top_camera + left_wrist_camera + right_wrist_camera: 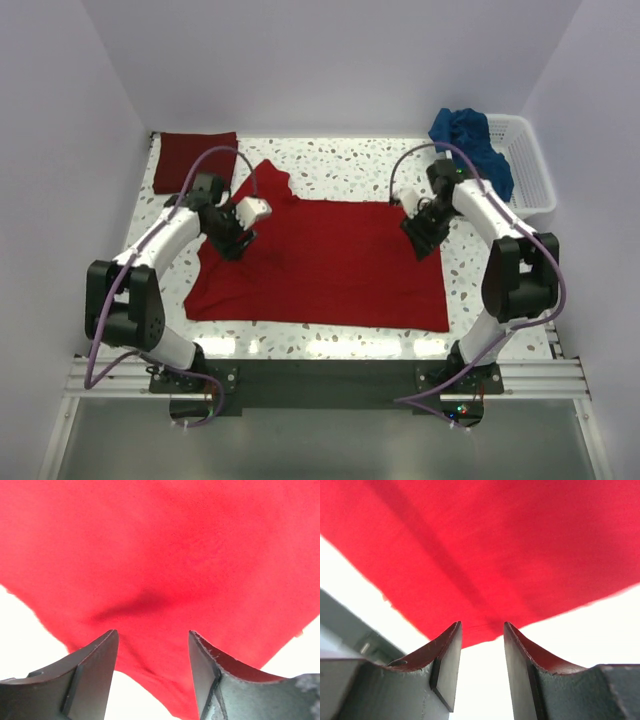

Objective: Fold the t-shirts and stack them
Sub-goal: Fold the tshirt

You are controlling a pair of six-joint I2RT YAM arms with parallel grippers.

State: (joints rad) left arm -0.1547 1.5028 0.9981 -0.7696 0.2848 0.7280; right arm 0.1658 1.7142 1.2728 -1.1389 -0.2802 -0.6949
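A bright red cloth t-shirt (330,260) lies spread flat on the speckled desk (350,160). Left fingers (95,670) stand apart over its left edge, right fingers (445,660) apart over its right edge. A folded maroon cloth shirt (195,158) lies beyond its left sleeve.

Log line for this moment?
red shirt spread | left gripper open, left edge | right gripper open, right edge | maroon shirt folded | blue shirt on basket
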